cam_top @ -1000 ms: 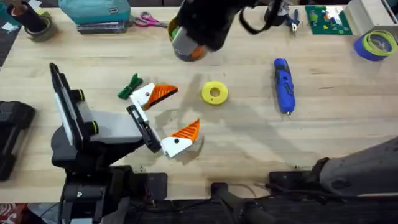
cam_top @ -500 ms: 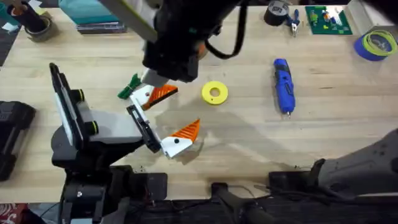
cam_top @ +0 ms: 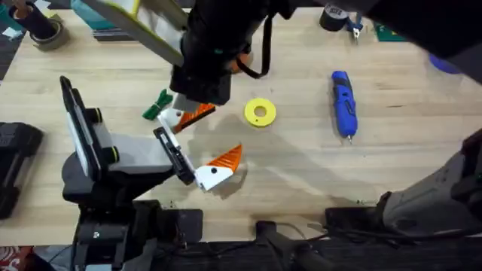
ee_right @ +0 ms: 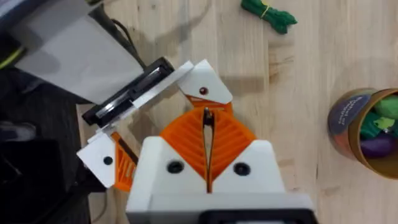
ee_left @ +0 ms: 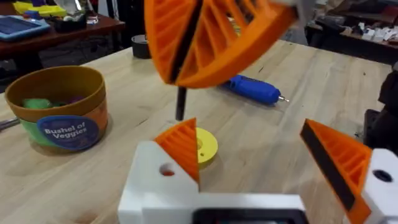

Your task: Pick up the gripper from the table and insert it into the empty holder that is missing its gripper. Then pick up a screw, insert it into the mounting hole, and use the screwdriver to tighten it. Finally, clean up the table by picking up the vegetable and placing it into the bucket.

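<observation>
My left gripper (cam_top: 215, 135) lies open on the table, and both of its white holders carry orange ribbed fingers. My right gripper (ee_right: 207, 115) hangs over the far holder (ee_right: 202, 91), shut on a thin dark screw (ee_left: 180, 102) that points down at that holder's hole. In the left wrist view the right gripper (ee_left: 205, 43) looms just above the left fingers (ee_left: 183, 146). The green vegetable (cam_top: 157, 105) lies beside the far holder. The blue screwdriver (cam_top: 343, 102) rests to the right. The orange bucket (ee_left: 59, 109) holds toy veggies.
A yellow disc (cam_top: 260, 112) sits just right of the left gripper. Black tape (cam_top: 335, 15) and small pliers (cam_top: 354, 26) lie at the back right, and a tape roll (cam_top: 45, 30) at the back left. A black box (cam_top: 15, 165) sits at the left edge.
My right arm has swung from the back of the table forward and left. It has come down over the left gripper's far finger. The left arm has not moved.
</observation>
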`<state>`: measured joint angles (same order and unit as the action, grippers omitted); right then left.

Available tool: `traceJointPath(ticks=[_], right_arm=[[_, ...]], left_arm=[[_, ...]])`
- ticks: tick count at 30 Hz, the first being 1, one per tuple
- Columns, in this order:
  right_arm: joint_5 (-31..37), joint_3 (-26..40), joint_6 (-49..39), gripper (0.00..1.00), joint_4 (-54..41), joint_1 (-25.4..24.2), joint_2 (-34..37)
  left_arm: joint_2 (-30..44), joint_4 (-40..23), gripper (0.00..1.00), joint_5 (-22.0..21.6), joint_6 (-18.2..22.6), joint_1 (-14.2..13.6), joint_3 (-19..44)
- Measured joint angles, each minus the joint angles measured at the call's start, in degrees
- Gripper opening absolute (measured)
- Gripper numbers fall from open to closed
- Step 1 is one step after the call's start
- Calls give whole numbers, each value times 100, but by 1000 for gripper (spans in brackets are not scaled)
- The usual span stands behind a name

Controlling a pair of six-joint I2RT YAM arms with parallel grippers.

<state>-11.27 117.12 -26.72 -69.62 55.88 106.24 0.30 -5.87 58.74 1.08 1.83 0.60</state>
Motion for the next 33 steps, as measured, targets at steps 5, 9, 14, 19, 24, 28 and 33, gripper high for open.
traceJointPath(ticks=[5, 9, 14, 19, 24, 28, 33], right_arm=[[0, 0, -245, 6, -72, 0, 0], [0, 0, -436, 6, -24, 0, 0], [-2, 0, -672, 6, 25, 4, 0], [-2, 0, -935, 5, 51, 67, 0], [-17, 0, -1075, 5, 60, 114, 0], [-17, 2, -1146, 5, 62, 151, 0], [-17, 2, -1148, 5, 62, 168, 2]], left_arm=[[2, 0, 986, 0, 0, 0, 0], [1, 1, 985, 1, -1, 0, 0], [2, 0, 986, 0, 0, 0, 0], [1, 0, 986, 0, -1, 0, 0], [1, 0, 986, 1, -2, 0, 0], [1, 0, 985, 0, 0, 0, 0], [0, 0, 986, 0, 0, 0, 0]])
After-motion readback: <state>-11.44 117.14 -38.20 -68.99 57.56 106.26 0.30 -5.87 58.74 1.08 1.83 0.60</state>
